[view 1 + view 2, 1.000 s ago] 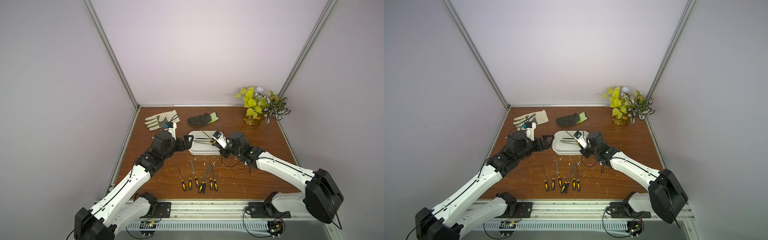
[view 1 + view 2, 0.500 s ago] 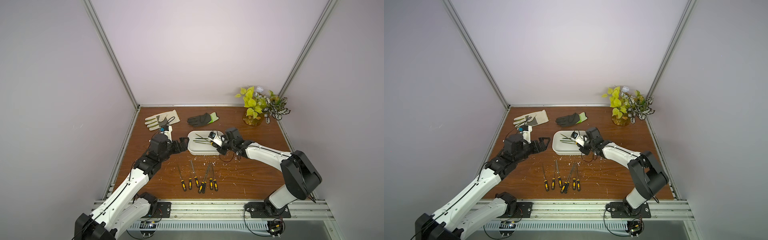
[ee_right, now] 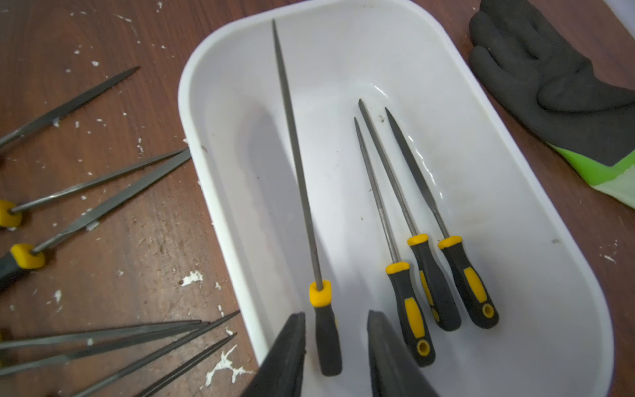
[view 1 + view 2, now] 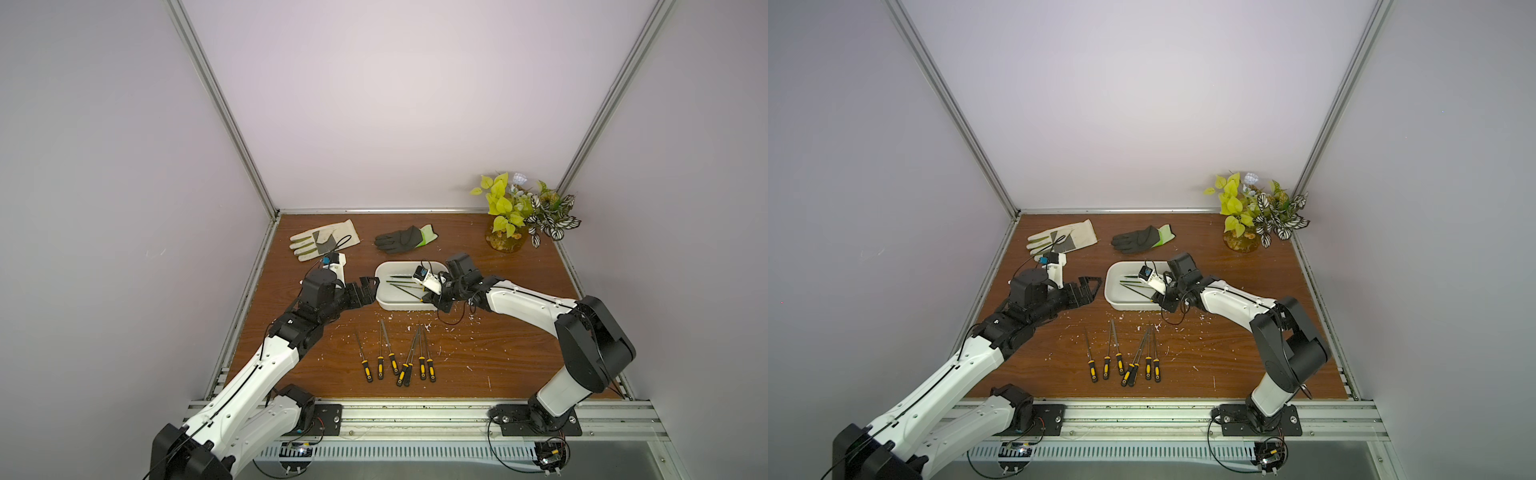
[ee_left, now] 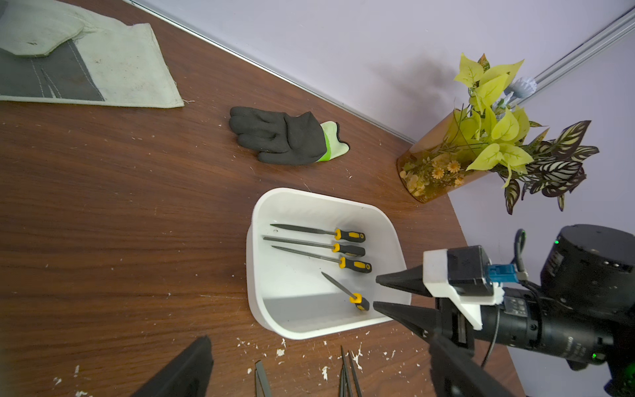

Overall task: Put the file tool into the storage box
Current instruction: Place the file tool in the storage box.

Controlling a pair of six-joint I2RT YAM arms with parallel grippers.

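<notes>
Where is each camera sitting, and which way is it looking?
Both top views: high over the front edge, facing down at the table; the left arm and right arm show.
Left wrist view: on the left arm, facing across the storage box; shows the left gripper, fingers wide apart, and the right gripper.
Right wrist view: on the right arm, looking down into the box; shows its own open fingers.
Shared: both wrist views show four files in the box and the black glove.
</notes>
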